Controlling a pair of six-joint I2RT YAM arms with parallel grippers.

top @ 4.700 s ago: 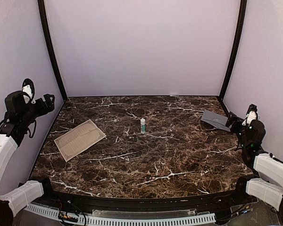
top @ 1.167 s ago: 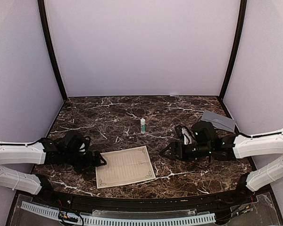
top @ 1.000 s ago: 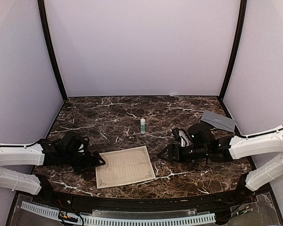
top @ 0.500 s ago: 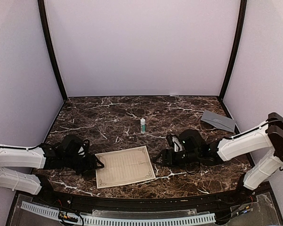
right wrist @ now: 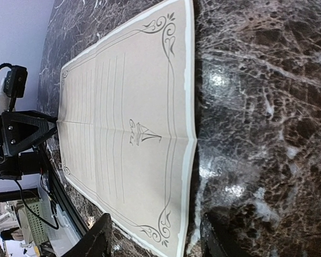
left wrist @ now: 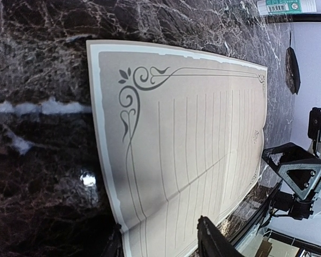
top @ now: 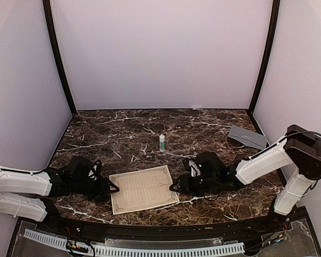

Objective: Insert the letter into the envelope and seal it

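Observation:
The cream-tan letter [top: 144, 188] lies flat near the table's front edge, with a fold line across its middle. My left gripper [top: 113, 187] lies low at the letter's left edge. In the left wrist view its jaws [left wrist: 163, 247] stand apart, astride that edge of the letter [left wrist: 192, 139]. My right gripper [top: 174, 187] is at the letter's right edge, and its jaws [right wrist: 158, 241] also stand apart around the near corner of the letter [right wrist: 123, 118]. Neither gripper pinches the paper. The grey envelope [top: 247, 137] lies at the back right, away from both grippers.
A small glue stick [top: 162, 142] stands upright behind the letter at mid-table, and it also shows in the left wrist view [left wrist: 286, 6]. Purple walls close in the dark marble table [top: 203, 128] on three sides. The front rail runs just below the letter.
My right arm has slid left until its gripper reached the letter's right edge. Both grippers' jaws have narrowed. The left gripper came down to the left edge and the letter moved from the table's left side toward the front middle.

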